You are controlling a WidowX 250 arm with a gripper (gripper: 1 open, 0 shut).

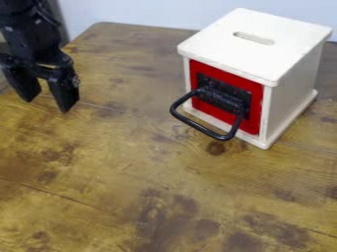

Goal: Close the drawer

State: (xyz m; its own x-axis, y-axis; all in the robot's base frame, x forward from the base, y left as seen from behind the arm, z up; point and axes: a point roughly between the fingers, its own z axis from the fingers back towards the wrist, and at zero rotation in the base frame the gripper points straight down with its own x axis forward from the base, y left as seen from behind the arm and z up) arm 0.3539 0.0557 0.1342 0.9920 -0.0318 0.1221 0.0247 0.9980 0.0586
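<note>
One gripper (43,91) pointing down, jaws apart, empty, far left of drawer (226,95).

- Table (145,187): worn wooden top, brown with dark stains and scuffed patches; spreads beneath the claw (43,91) and away to its right and toward the camera, filling most of the view.
- Wall (145,12): plain pale surface, behind and to the right of the claw, beyond the table's far edge.
- Light: soft, even; faint shadows.
</note>
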